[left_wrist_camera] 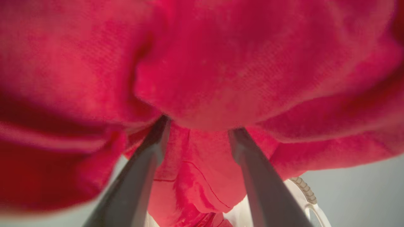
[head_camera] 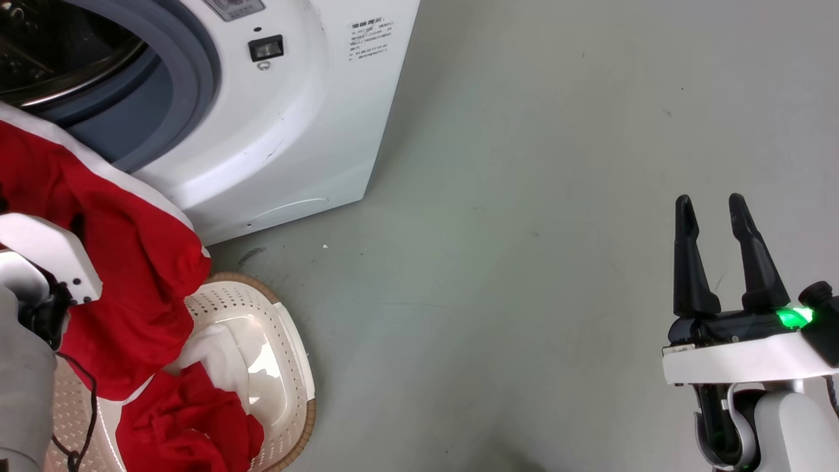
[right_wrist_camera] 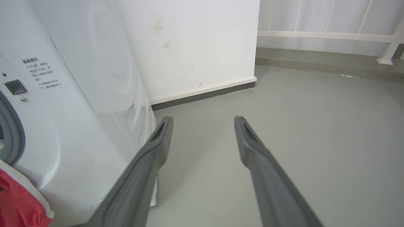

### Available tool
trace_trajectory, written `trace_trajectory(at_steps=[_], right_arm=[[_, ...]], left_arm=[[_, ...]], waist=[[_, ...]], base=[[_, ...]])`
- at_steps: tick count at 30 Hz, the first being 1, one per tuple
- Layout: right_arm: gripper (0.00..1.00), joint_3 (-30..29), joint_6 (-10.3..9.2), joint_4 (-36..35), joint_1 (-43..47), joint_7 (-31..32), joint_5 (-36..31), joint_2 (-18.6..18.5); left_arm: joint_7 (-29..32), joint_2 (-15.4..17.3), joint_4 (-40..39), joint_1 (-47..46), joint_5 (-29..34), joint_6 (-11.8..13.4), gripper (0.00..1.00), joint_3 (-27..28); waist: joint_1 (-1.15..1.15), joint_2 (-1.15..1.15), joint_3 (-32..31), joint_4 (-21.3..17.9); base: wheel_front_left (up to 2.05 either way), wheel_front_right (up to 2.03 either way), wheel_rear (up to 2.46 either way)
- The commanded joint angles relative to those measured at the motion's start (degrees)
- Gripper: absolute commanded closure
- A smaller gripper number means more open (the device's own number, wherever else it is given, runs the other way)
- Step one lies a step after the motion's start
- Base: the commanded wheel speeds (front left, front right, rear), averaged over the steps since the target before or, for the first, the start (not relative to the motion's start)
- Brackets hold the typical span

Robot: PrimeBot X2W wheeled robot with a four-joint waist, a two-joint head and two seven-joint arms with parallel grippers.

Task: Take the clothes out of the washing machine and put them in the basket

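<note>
Where the washing machine (head_camera: 295, 131) stands open at the upper left of the head view, a red garment (head_camera: 131, 262) with a white trim band hangs in front of the lower part of the grey rubber ring (head_camera: 196, 65). It falls down the face of the machine, and its lower end is over the basket (head_camera: 301, 387). The perforated steel drum (head_camera: 65, 52) shows dark behind the ring. The basket sits on the grey floor (head_camera: 524, 262) just beside the foot of the machine. In it lie a second red garment (head_camera: 190, 426) and, touching it, a white cloth (head_camera: 213, 354). Part of the cream bottom shows beside them.

The left forearm (head_camera: 39, 262) shows at the lower left edge of the head view, with the hanging garment draped against it. In the left wrist view the left hand (left_wrist_camera: 199, 124) has its two fingers (left_wrist_camera: 142, 164) spread wide, and their tips vanish under blurred red cloth that lies over them. Lower down, between the fingers, more red cloth is seen, and to the right of them a piece of the basket's rim.

The right hand (head_camera: 710, 203) is well apart from all this, at the lower right of the head view above the floor, with its fingers parted and holding nothing. Its wrist view looks past the machine's right corner, which has a printed sticker (right_wrist_camera: 39, 74) on the front, toward a white wall (right_wrist_camera: 195, 47).
</note>
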Motion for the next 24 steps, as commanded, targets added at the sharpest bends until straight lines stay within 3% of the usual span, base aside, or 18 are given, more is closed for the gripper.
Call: trace_trajectory(at_steps=[1,7,24], right_arm=[[0.00,-0.1,-0.02,-0.3,-0.8,-0.1,0.1,0.0],[0.00,-0.7,-0.02,-0.1,-0.4,-0.1,-0.4,0.0],[0.00,-2.5,-0.02,0.9,3.1,0.3,-3.5,0.0]], left_arm=[[-0.8,0.5,0.0,-1.9,-0.1,0.0,1.00,0.0],[-2.0,-0.1,1.8,-1.8,-0.6,-0.1,1.00,-0.7],[-17.7,-5.2,-0.9,8.7,-0.9,0.1,1.00,-2.1]], waist=[[-0.01,0.00,0.0,0.0],[-0.01,0.00,-1.1,0.5],[-0.01,0.00,-11.6,5.0]], base=[[0.00,0.00,0.00],[0.00,0.00,0.00],[0.00,0.00,0.00]])
